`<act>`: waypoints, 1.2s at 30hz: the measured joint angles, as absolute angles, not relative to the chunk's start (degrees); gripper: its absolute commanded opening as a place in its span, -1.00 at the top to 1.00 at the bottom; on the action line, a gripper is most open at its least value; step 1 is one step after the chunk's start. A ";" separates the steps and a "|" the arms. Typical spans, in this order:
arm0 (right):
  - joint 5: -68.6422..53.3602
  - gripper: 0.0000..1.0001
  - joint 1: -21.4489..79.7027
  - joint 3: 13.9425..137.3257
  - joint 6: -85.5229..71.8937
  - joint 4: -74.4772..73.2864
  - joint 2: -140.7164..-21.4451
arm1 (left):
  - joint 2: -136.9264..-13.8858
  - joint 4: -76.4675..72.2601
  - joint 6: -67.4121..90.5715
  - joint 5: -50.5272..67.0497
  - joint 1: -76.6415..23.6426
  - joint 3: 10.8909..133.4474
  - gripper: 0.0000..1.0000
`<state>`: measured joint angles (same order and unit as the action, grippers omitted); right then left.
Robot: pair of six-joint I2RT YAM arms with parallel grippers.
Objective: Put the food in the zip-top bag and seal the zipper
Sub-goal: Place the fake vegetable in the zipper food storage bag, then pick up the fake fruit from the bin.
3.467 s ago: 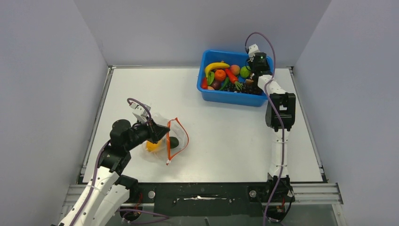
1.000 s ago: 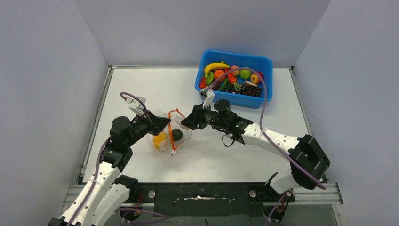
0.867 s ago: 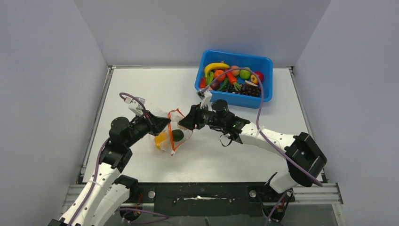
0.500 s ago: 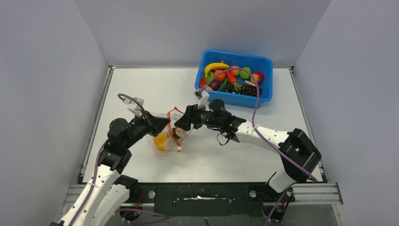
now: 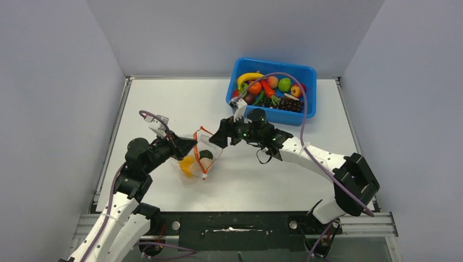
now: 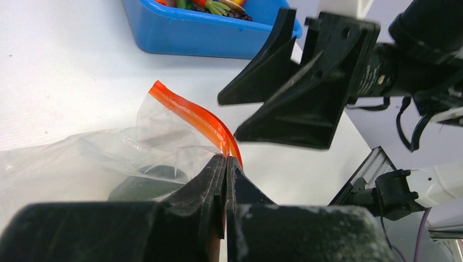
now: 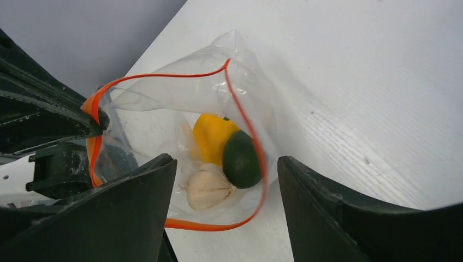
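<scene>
- The left fingers (image 6: 225, 164) are clenched tight on the zipper (image 6: 192, 115), pinching the orange-red strip at one point of the mouth and holding that edge up off the bench (image 5: 164, 103).
- The zip-top bag (image 7: 158, 103) hangs from that pinch and sags onto the bench just beyond the left fingers. Its mouth gapes wide, with the strip running round it as an open loop.
- Inside the bag, just past the left fingers and straight below the right ones, lie three pieces. A yellow pepper (image 7: 210, 136) has a dark green round fruit (image 7: 241, 161) touching it and a pale garlic bulb (image 7: 207, 188) against both.
- The right fingers (image 5: 217, 140) are released, spread wide with nothing between them. They are poised just above the bag's mouth, near the left fingers but apart from them.
- Well behind the right fingers, at the far edge of the bench, stands a blue bin (image 5: 270, 114). More toy food (image 5: 267, 87) is heaped in it, a banana (image 5: 250, 77) among it.
</scene>
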<state>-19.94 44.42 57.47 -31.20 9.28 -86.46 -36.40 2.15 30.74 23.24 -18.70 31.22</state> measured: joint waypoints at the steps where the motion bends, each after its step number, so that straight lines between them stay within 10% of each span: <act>1: -19.94 -0.34 43.51 57.63 -30.74 8.73 -86.11 | -36.36 2.44 30.35 23.24 -18.70 31.22 1.00; 36: 18.20 -0.48 11.60 91.79 5.61 -16.05 -111.09 | -35.64 8.54 22.81 25.41 -18.70 31.22 1.00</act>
<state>18.20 11.60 91.79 5.61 -16.05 -111.09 -35.64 8.54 22.81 25.41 -18.70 31.22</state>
